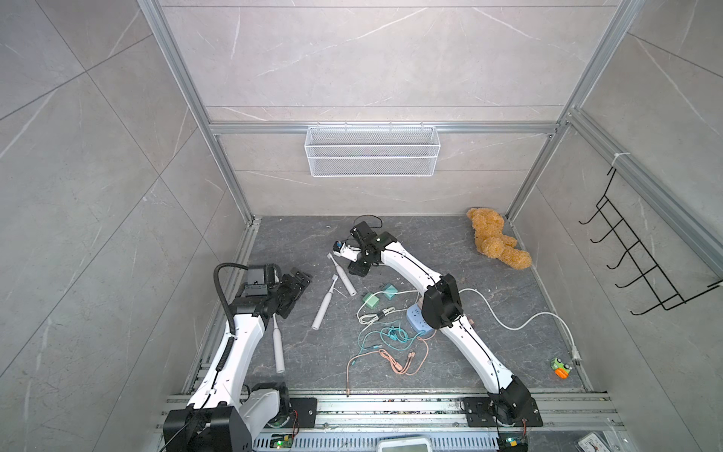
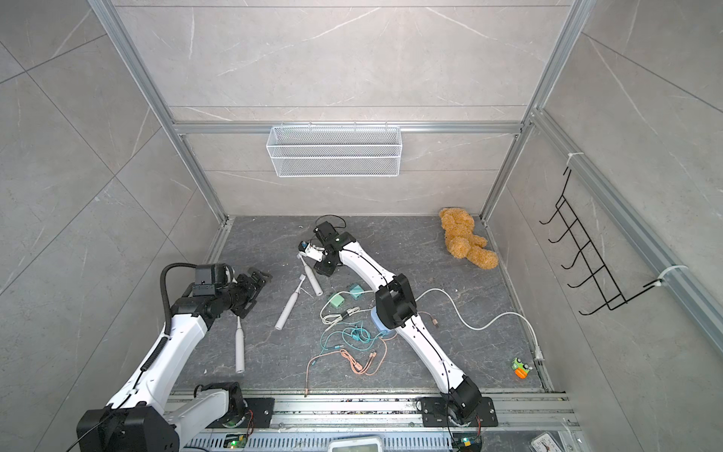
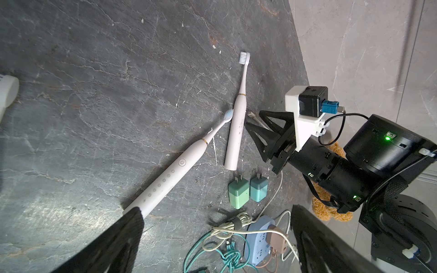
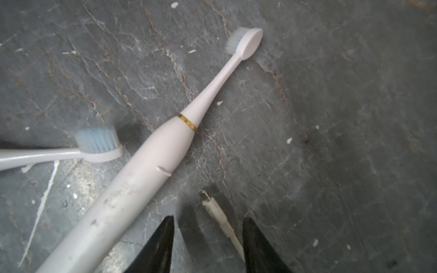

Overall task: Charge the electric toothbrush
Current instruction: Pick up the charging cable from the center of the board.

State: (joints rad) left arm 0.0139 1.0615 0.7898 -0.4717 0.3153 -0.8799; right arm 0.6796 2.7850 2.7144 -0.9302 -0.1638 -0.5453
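1. Right gripper [image 4: 208,236]: jaws are standing part-spread, straddling the white cable plug [image 4: 218,216]. Gaps are showing on both sides of the plug at the fingertips, so nothing is being pinched.
2. Electric toothbrush [image 4: 151,165]: white with a gold ring, lying flat on the dark floor [image 1: 450,250] just beside that plug. Its bristle head is pointing toward the back wall.
3. Second toothbrush [image 1: 324,301]: lying flat, its blue-bristled head sitting just beside the first handle.
4. 2 plug adapters, green [image 3: 238,193] and teal [image 3: 259,188]: lying side by side near the first handle's base.
5. Blue power strip [image 3: 257,243]: carrying a tan plug and sitting partly under the right arm, among tangled cords [image 1: 385,334].
6. Left gripper [image 3: 215,209]: jaws are standing fully spread, gripping nothing and hovering near the second toothbrush's base.
7. Third toothbrush [image 1: 278,344]: lying partly under the left arm, well apart from the others.
8. Teddy bear [image 1: 495,242]: lying in the back right corner.
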